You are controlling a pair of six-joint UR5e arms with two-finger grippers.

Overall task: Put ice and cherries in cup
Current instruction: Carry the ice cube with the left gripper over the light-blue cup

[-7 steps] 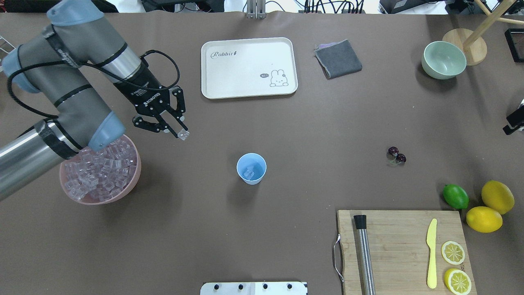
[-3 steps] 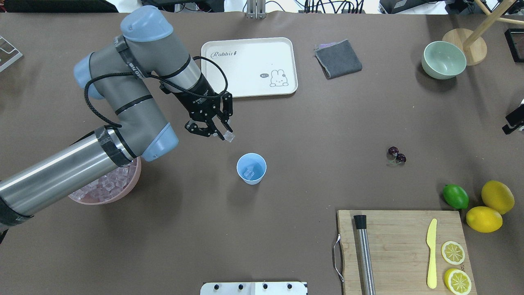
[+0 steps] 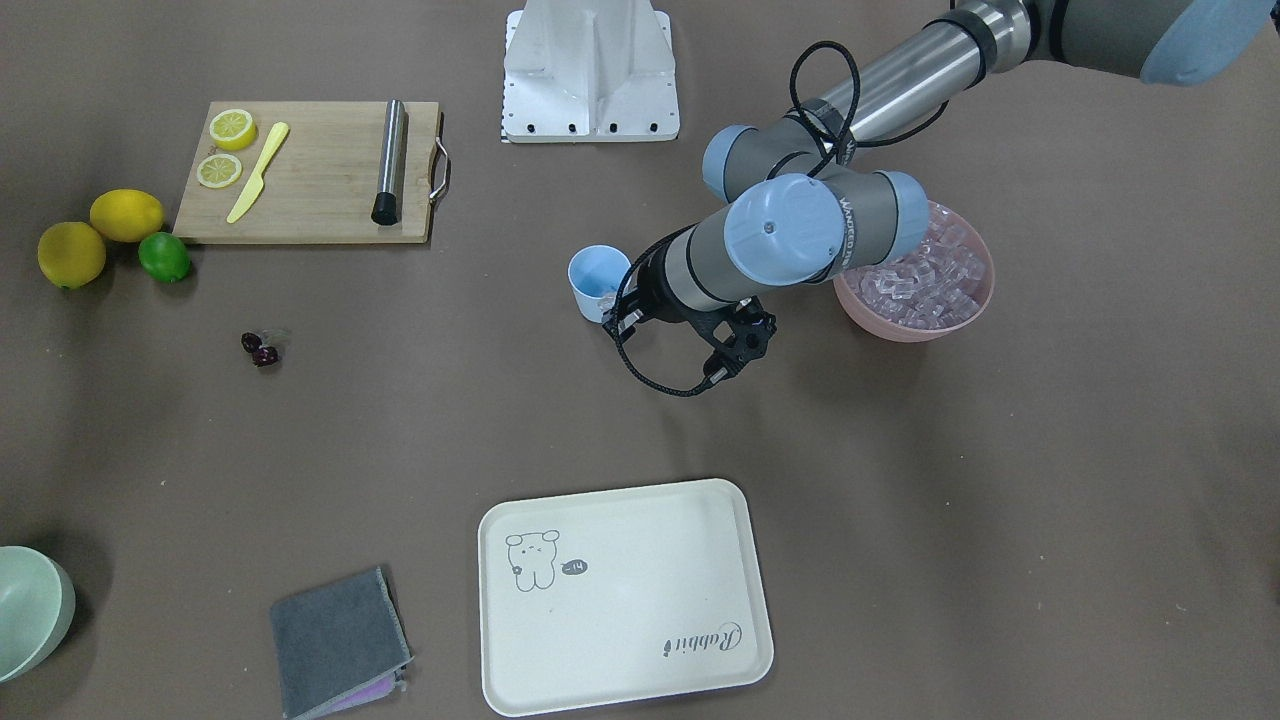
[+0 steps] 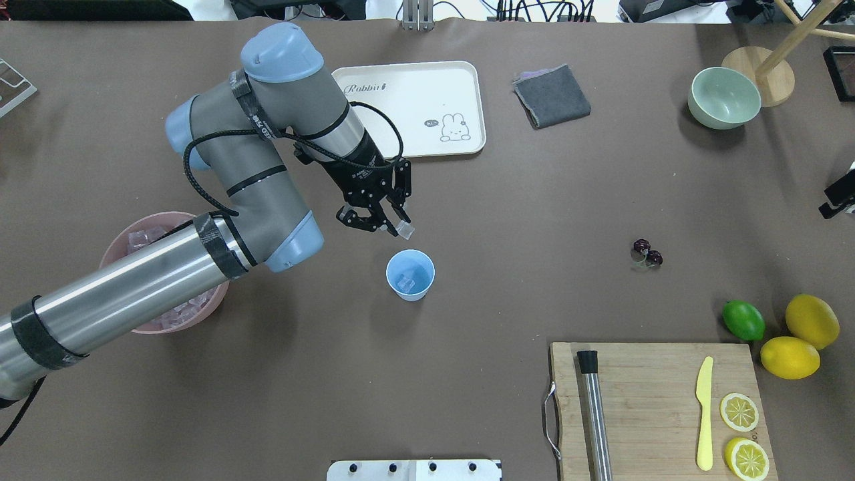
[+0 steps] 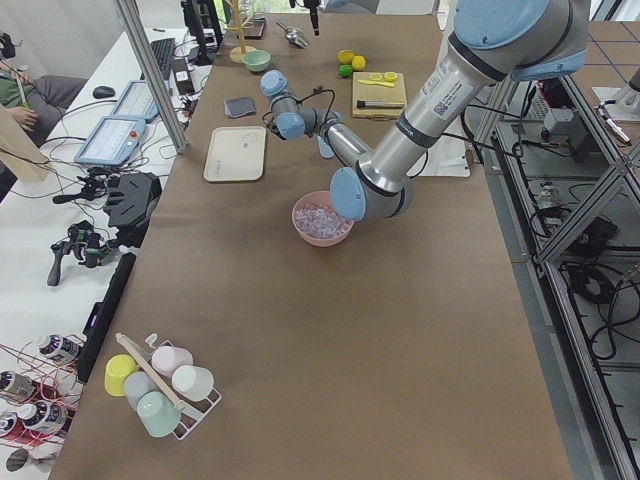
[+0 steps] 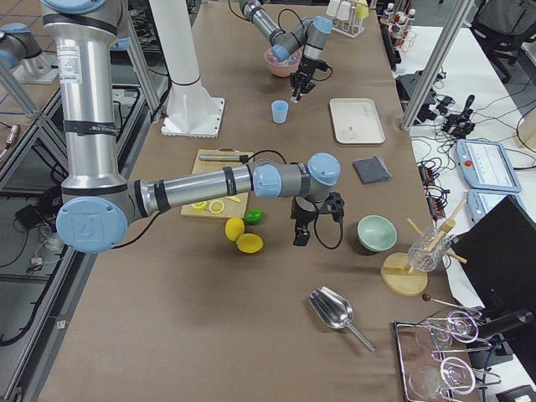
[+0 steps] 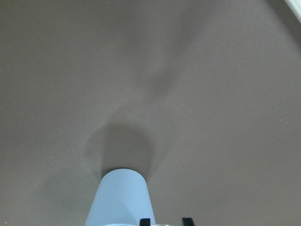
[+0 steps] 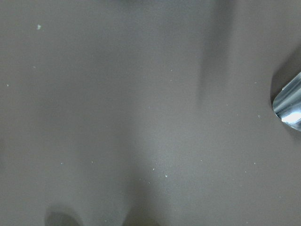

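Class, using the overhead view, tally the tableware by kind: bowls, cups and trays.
Bowls: 2
Cups: 1
Trays: 1
Total: 4

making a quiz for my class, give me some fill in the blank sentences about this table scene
The left gripper is shut on one clear cube of ___.
The cherries lie on the ___, not in the cup.
More ice fills the ___ bowl.
Missing words: ice; table; pink.
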